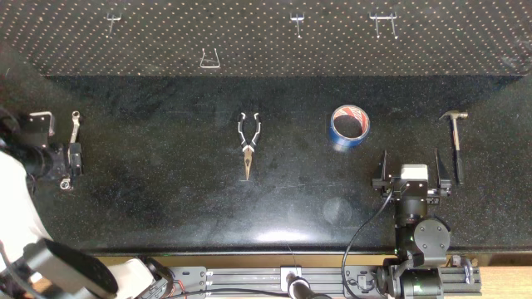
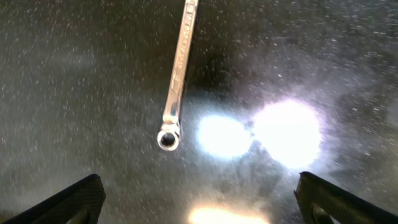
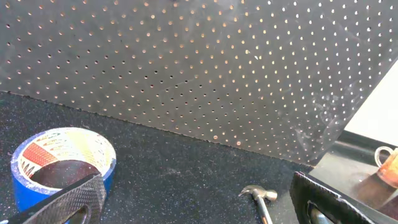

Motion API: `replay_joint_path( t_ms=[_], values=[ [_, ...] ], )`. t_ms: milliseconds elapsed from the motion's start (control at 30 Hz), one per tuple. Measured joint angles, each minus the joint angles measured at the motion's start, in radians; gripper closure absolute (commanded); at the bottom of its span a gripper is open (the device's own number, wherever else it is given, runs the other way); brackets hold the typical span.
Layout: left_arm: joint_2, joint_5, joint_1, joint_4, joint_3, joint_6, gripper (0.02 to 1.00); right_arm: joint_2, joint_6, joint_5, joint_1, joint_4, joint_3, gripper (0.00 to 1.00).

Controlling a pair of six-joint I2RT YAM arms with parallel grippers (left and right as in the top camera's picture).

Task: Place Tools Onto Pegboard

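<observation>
A silver wrench (image 1: 75,126) lies at the table's far left; its ring end (image 2: 168,138) shows just ahead of my left gripper (image 2: 199,208), which hangs open over the table (image 1: 166,183) close to it (image 1: 60,154). Needle-nose pliers (image 1: 249,145) lie in the middle. A blue tape roll (image 1: 349,124) (image 3: 62,163) and a hammer (image 1: 455,145) (image 3: 258,194) lie to the right. My right gripper (image 1: 411,164) (image 3: 199,211) stands open between them, nearer the front, holding nothing. The pegboard (image 1: 266,37) (image 3: 186,74) rises at the back.
Several metal hooks stick out of the pegboard: one at the left (image 1: 112,21), a wire loop lower down (image 1: 210,58), one near the middle (image 1: 297,21) and a double one at the right (image 1: 382,23). The front half of the table is bare.
</observation>
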Motion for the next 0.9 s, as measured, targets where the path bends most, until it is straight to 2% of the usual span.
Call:
replay_joint_path(
  t_ms=[267,900],
  values=[
    [0.198,0.012,0.0,0.009,0.081,0.026,0.025,0.0,0.0,0.0,0.0,0.0,0.0,0.025],
    [0.406,0.011,0.0,0.023,0.2,0.068,0.025,0.0,0.0,0.0,0.0,0.0,0.0,0.025]
  ],
)
